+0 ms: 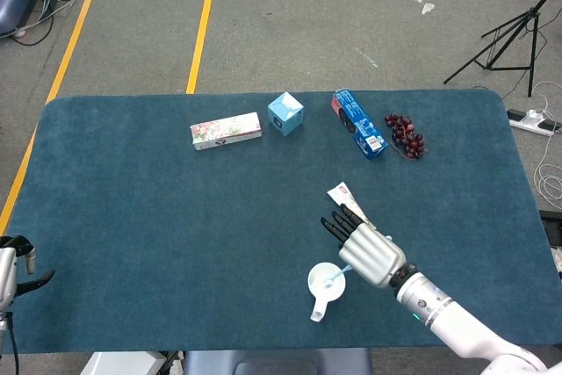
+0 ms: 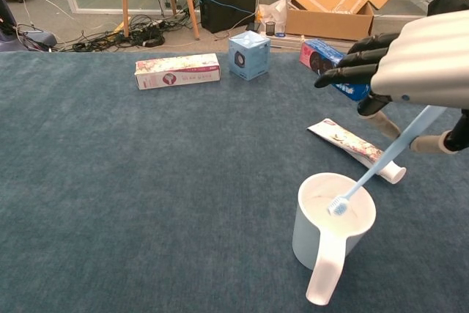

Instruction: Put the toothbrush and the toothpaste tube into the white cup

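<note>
The right robot hand (image 2: 421, 60) pinches the light blue toothbrush (image 2: 381, 163) near its handle end, other fingers spread. The brush slants down with its bristle head just inside the mouth of the white cup (image 2: 331, 225), which stands near the front edge of the worktop (image 1: 132, 217), right of centre. The brush looks light, stiff and smooth, so a loose pinch could let it swivel. Letting go low inside the rim seems wise, since the cup looks light too and may tip if the handle levers on its rim.

The toothpaste tube (image 2: 357, 149) lies flat on the worktop just behind the cup. It seems soft and squashable with a slick skin, best taken across its flat sides near the firmer cap end.

The left robot hand (image 1: 10, 263) shows only partly at the front left corner; it is partly open.
</note>
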Motion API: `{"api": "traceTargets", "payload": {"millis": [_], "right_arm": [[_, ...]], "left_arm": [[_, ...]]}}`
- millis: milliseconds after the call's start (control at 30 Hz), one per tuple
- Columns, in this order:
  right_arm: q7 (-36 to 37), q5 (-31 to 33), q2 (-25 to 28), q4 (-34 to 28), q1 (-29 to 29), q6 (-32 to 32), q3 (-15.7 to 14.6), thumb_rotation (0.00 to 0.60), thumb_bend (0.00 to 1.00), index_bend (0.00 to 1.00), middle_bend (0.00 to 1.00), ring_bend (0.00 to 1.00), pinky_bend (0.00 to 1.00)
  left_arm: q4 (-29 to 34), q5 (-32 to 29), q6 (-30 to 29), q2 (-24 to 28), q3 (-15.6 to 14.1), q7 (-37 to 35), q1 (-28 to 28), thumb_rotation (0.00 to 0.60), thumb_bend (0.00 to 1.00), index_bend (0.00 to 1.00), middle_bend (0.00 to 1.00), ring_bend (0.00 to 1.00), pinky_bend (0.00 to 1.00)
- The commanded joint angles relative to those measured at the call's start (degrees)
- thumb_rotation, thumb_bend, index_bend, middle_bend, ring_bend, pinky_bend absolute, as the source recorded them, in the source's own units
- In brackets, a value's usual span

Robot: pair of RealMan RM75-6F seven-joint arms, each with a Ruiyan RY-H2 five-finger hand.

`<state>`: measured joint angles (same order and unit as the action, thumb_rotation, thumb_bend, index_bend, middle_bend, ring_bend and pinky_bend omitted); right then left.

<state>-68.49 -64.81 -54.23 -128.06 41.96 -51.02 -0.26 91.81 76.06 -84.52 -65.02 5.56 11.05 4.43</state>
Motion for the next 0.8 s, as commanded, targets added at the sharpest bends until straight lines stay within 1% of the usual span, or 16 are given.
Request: {"api": "traceTargets", "payload": {"millis": [33, 167, 467, 633, 800], "right_arm": [[-4.9, 3.9, -2.2, -1.4, 2.7, -1.3, -0.9, 0.6, 0.25, 0.61, 0.02, 0.0, 0.0], [-9.5, 7.7, -4.6, -2.2, 5.1, -3.4, -1.8, 0.6, 0.25, 0.61, 0.02, 0.0, 0.0], [-14.8, 14.9, -8.1, -3.2, 9.7, -7.5, -3.2, 0.6, 0.25, 0.61, 0.02, 0.0, 0.0], [-15.6, 17.1, -9.5, -3.5, 11.6, -9.2, -4.0, 0.6, 0.25, 0.61, 0.02, 0.0, 0.0], [-14.9, 17.8, -10.4, -3.3, 13.0, -10.0, -4.9, 0.6, 0.25, 0.61, 0.02, 0.0, 0.0]], "left_arm": [[0.0, 0.0, 0.0, 0.0, 0.0, 0.0, 0.0, 0.6, 0.0, 0.79, 0.51, 0.38, 0.37], [0.0, 0.1, -0.1, 0.1, 0.0, -0.1, 0.0, 0.6, 0.0, 0.79, 0.51, 0.38, 0.37], [0.2, 0.2, -0.4, 0.3, 0.1, -0.3, -0.2, 0.6, 0.0, 0.79, 0.51, 0.38, 0.37], [0.3, 0.3, -0.5, 0.4, 0.1, -0.3, -0.2, 0.6, 0.0, 0.79, 0.51, 0.38, 0.37], [0.3, 0.2, -0.4, 0.4, 0.1, -0.2, -0.2, 0.6, 0.0, 0.79, 0.51, 0.38, 0.37]]}}
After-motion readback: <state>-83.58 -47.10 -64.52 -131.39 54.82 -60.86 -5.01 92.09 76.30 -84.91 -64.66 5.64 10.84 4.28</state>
